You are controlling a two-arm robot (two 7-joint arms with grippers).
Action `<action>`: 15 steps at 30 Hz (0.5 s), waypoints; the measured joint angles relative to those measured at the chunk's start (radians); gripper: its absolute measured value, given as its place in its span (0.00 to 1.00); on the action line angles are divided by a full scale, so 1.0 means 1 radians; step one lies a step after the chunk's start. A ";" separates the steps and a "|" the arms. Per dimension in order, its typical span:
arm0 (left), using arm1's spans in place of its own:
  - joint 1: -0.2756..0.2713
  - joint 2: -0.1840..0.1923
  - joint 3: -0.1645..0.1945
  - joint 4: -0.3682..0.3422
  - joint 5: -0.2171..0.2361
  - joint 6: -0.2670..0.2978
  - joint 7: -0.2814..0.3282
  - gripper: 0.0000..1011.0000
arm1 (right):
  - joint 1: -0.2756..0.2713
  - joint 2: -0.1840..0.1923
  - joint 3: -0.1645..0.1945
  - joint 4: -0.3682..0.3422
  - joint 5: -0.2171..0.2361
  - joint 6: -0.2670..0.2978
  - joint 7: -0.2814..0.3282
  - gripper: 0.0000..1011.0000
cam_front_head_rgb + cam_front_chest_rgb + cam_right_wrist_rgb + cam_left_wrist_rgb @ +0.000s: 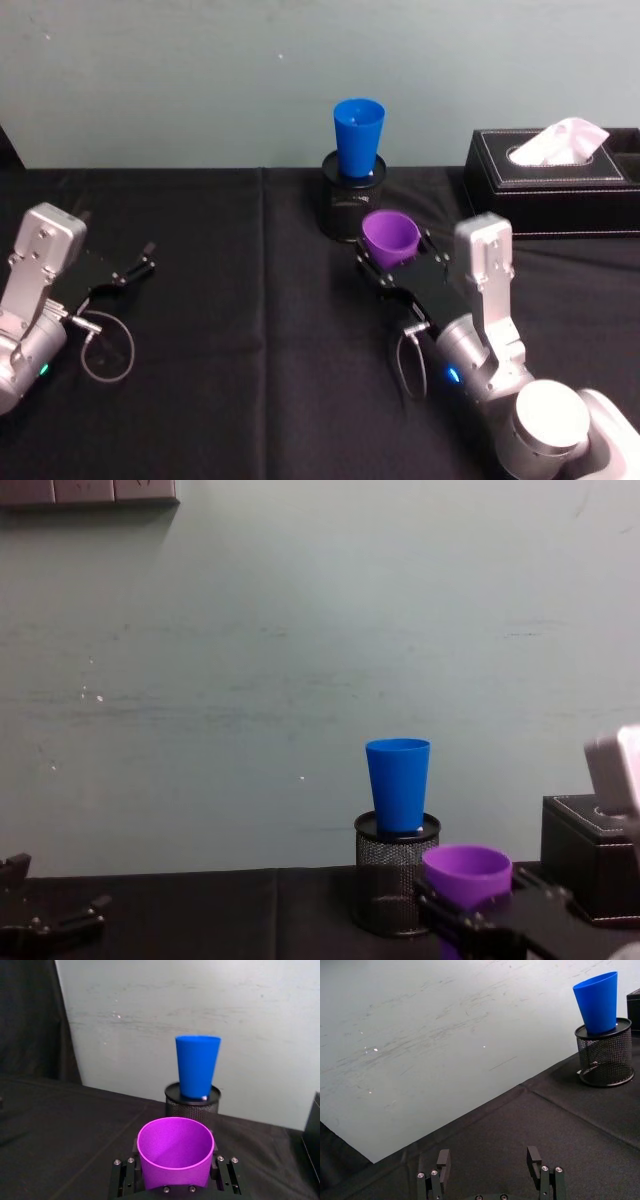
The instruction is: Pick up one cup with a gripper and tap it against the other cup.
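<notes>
The purple cup stands upright between the fingers of my right gripper, which is shut on it just in front of the black mesh pen holder. The blue cup stands upright on top of that holder, behind and above the purple one, a small gap apart. My left gripper rests open and empty low over the cloth at the far left.
A black tissue box with a white tissue sits at the back right. Black cloth covers the table, with a pale wall close behind. A loose cable loops beside the left arm.
</notes>
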 joint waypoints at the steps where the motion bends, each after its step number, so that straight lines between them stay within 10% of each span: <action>1: 0.000 0.000 0.000 0.000 0.000 0.000 0.000 0.99 | -0.001 -0.004 0.002 0.014 -0.004 -0.016 -0.004 0.72; 15: 0.000 0.000 0.000 0.000 0.000 0.000 0.000 0.99 | -0.005 -0.039 0.035 0.109 0.008 -0.060 0.039 0.72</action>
